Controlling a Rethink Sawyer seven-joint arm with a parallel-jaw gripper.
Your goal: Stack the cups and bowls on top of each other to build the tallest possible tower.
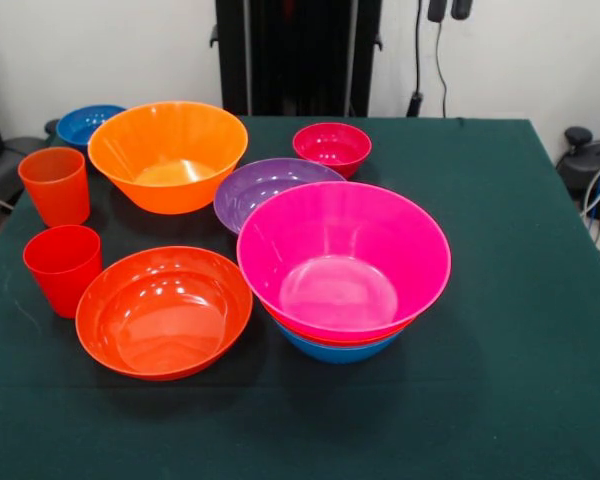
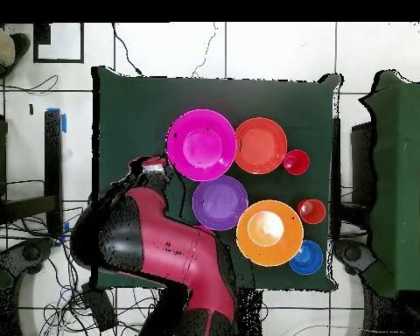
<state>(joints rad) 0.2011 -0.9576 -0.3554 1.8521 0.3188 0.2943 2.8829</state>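
The tower [image 1: 343, 262] stands at centre right: the large pink bowl [image 2: 202, 144] is nested on a red-orange bowl [image 1: 325, 336], with the medium blue bowl [image 1: 336, 350] as base. A second wide red-orange bowl [image 1: 163, 310] sits to its left. The purple bowl [image 1: 265, 190], small magenta bowl [image 1: 332, 148], large yellow-orange bowl [image 1: 168, 155] and small blue bowl [image 1: 88, 122] stand behind. The ribbed orange cup [image 1: 55, 185] and the smooth red cup [image 1: 62, 268] are at the left edge. The gripper [image 2: 152, 164] shows in the overhead view, beside the pink bowl and high up.
The red and black arm [image 2: 165, 254] reaches over the table's edge in the overhead view and hides the magenta bowl there. The dark green table cloth [image 1: 520, 300] is bare on the right and along the front.
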